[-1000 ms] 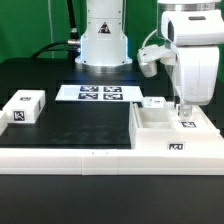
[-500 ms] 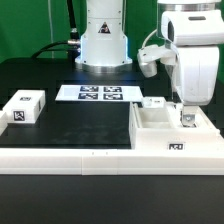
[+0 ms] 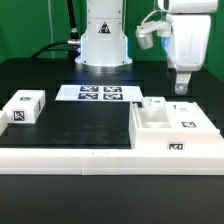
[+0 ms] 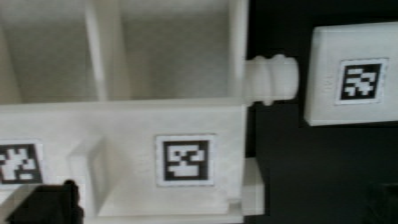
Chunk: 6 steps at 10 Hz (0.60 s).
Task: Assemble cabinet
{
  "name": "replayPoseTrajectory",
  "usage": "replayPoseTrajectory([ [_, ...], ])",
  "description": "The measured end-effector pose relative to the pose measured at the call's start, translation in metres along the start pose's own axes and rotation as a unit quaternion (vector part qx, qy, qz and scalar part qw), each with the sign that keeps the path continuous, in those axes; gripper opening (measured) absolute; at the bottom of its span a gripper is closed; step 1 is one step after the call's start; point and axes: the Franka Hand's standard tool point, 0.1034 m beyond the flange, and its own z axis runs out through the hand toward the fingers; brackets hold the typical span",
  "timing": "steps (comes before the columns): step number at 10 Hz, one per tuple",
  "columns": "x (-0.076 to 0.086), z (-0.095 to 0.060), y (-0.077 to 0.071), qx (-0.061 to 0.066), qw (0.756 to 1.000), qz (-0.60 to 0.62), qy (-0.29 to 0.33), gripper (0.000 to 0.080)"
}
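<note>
1. Exterior view: my gripper (image 3: 180, 88) hangs in the air above the far right part of the cabinet (image 3: 170, 128), clear of it and carrying nothing.
2. My fingers are spread. In the wrist view one dark finger (image 4: 54, 205) stands well out from the middle, and the cabinet's tagged panel shows where a closed pair would meet.
3. The cabinet lies on the black desk (image 3: 90, 125) at the exterior view's right, on the near side. Its open face is up and inner walls split it into compartments. Tags show on its near wall and on the flat panel at its right.
4. A small tagged part (image 3: 152, 102) lies just beside the cabinet's far left corner. In the wrist view its ribbed round stub points at the cabinet's side wall, and I cannot tell whether the two touch.
5. A white block (image 3: 25, 107) with tags lies at the exterior view's left, well apart from the cabinet.
6. The marker board (image 3: 100, 93) lies flat on the far side of the desk, just in front of my arm's base (image 3: 103, 45).
7. A long white rail (image 3: 70, 157) runs across the desk, and the cabinet's near side sits against it.
</note>
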Motion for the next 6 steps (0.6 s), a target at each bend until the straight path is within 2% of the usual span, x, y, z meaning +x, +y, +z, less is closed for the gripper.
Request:
replayPoseTrajectory([
  [5,0.0,0.001,0.001,-0.003,1.0,0.001,0.002,0.0797],
  [6,0.001,0.011,-0.017,-0.01,1.0,0.002,0.008,0.0797],
])
